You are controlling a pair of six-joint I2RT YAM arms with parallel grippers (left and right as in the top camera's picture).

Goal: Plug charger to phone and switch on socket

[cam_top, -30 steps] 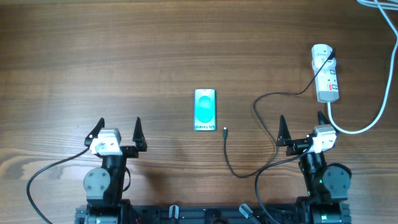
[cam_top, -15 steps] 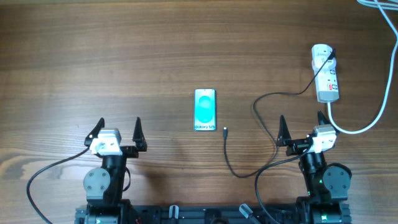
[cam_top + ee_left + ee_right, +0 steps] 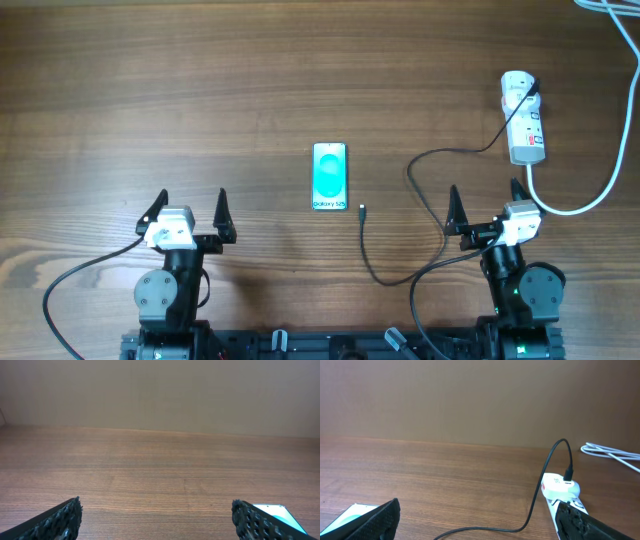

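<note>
"Overhead view first: where does the phone (image 3: 329, 177) lie?"

"Mid-table, flat, cyan screen up, long side running near to far, with its white text strip at the near end. The left wrist view catches only a corner of it (image 3: 278, 511) at the lower right."

"And the charger (image 3: 441, 152)?"

"Its small dark tip rests on the wood just right of the phone's near right corner, beside the phone but apart from it. From there the thin black cable runs nearer, bends round, climbs in a loop toward the far right and ends in a plug seated in the far end of the socket (image 3: 525, 125). The right wrist view shows that cable (image 3: 538, 491) arching up into the plug."

"The socket itself?"

"It is a white strip at the far right, well apart from the phone. Its red markings are too small to read, so the switch position cannot be told. A thick white cord (image 3: 590, 205) leaves its near end, curves right and runs off toward the far right corner."

"The grippers?"

"The left gripper (image 3: 192, 200) sits near the front edge, left of the phone, fingers spread wide over bare table (image 3: 150, 90). The right gripper (image 3: 484, 195) sits near the front edge too, nearer than the socket, with its fingers likewise parted and the cable's loop just to its left."
</note>
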